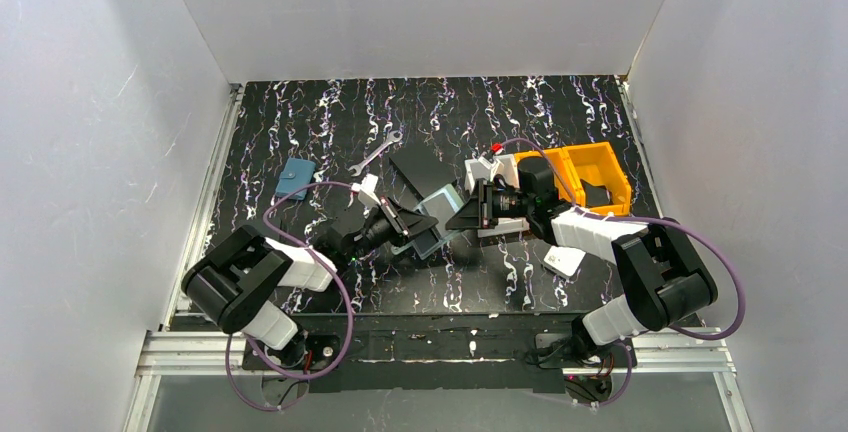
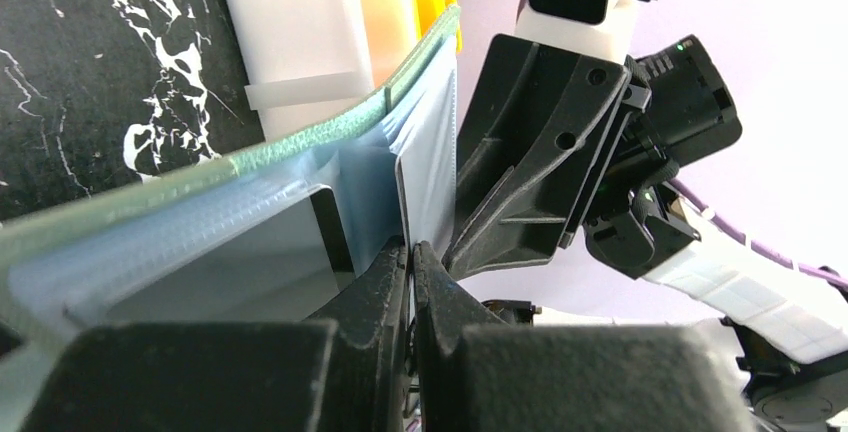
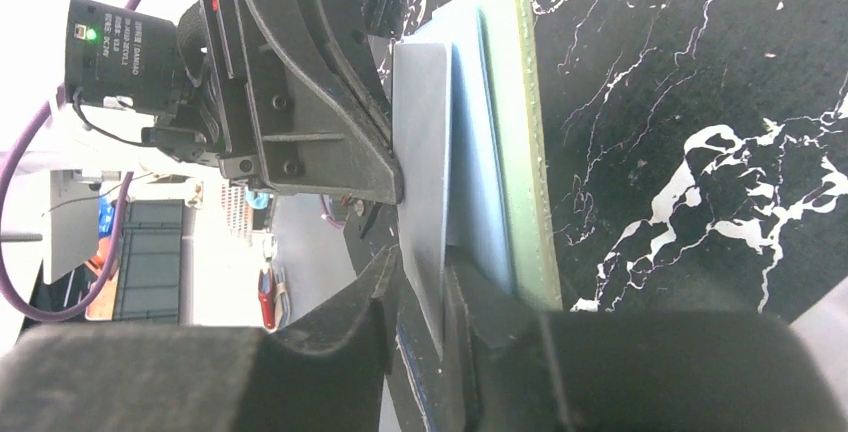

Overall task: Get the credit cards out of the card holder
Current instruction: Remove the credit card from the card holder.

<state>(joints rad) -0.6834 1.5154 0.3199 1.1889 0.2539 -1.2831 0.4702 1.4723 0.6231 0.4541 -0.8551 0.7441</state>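
The pale mint-green folding card holder (image 1: 438,214), with grey-blue inner panels, sits over the middle of the black marbled tabletop (image 1: 330,122), spread open between both hands. The left hand (image 2: 410,252) is clamped on the edge of one inner panel. The right hand (image 3: 420,282) has its fingers narrowly apart astride another panel; whether it grips cannot be told.

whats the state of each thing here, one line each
card holder: open, inner panels fanned out between the two claws
left claw: shut on the edge of a holder panel
right claw: fingers either side of a grey panel, grip unclear
blue pouch: closed, lying flat
wrench: lying flat, untouched
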